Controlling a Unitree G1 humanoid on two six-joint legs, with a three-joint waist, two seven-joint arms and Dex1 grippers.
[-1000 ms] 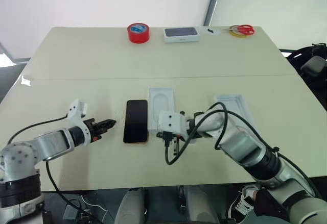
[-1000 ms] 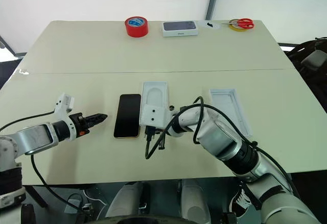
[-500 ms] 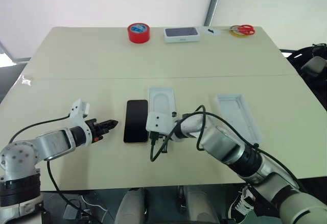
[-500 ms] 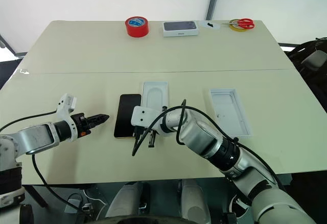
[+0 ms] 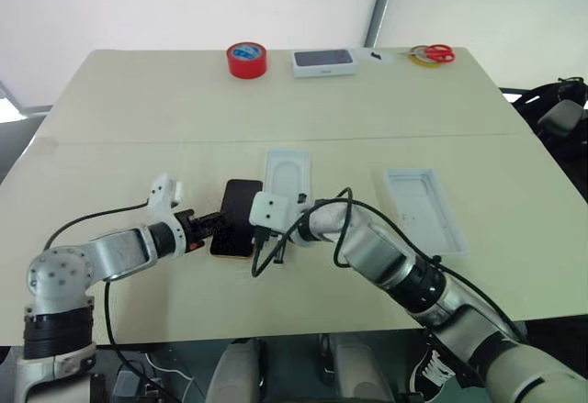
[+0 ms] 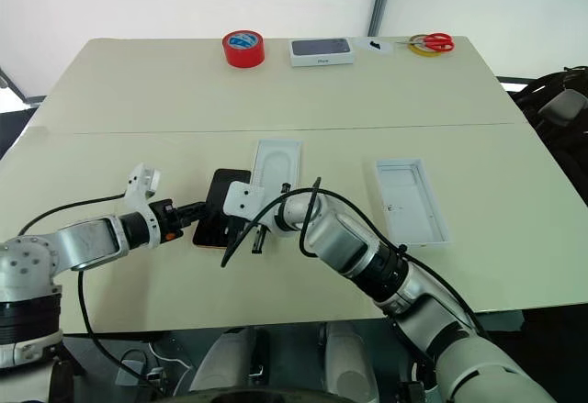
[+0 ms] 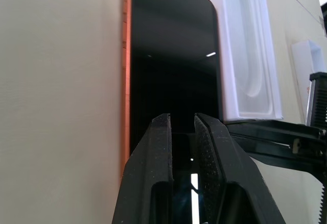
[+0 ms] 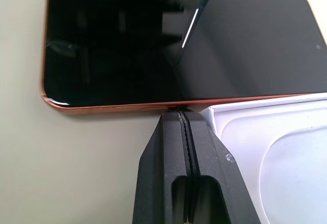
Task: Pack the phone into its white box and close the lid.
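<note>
- right tool (image 8: 186, 119): black fingers pressed together, empty, tips at the phone's (image 5: 237, 216) long orange edge beside the recessed white tray (image 5: 287, 175).
- left tool (image 7: 182, 132): ribbed black fingers a narrow slit apart, over the phone's near end; i cannot tell if they grip it.
- phone lies screen up on the matte beige surface (image 5: 138, 146), glossy black glass, rounded corners.
- nothing packed yet: the shallow white tray (image 5: 424, 210) sits well apart, empty; lid closing still left.

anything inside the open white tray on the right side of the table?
The white box looks empty: only its greyish floor shows, with a few small dark marks. The near inner wall is hidden by the rim. The phone lies on the table, screen up.
</note>
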